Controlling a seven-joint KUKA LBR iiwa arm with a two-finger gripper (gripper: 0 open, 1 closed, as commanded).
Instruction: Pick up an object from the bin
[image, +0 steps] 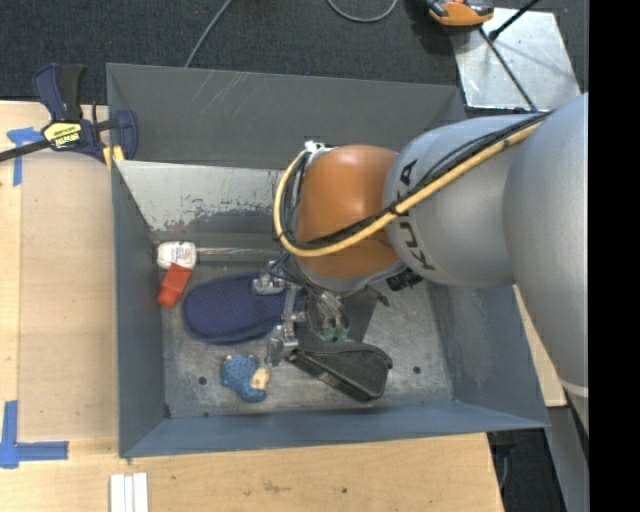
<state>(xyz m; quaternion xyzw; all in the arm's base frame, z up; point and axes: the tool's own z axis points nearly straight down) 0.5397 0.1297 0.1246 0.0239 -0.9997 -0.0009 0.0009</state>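
Four loose things plain to see on the floor of the grey bin (450, 345) in the camera view, all toward its left wall and near wall. Hard by the left wall: an orange-red tube (173, 287) with a white cap (177, 254), cap end toward the far wall. Just right of it: a dark blue oval pouch (228, 308), lying flat, long side running from left wall toward right wall. Closer to the near wall, apart from the pouch: a small blue toy (240, 376) with a pale yellowish bit on its right side. Right of the toy, along the near wall: a black wedge-shaped thing (348, 368), narrow end pointing left. Behind it a dark flat piece (357, 312), half hidden under the arm.

Overhead, masking the middle of the floor and much of the far wall: the arm's orange cover (340, 210) with a yellow cable (450, 165) looped round it. Bare floor along the right wall and into the near right corner; a smaller bare patch in the near left corner, left of the toy.

Claw (287, 322) low under the orange cover, near the middle of the floor, set between the pouch's right end and the wedge's narrow end, just beside both. Pouch to its left, wedge toward the near wall and right. Contact with either: unclear. Open or closed: cannot tell.
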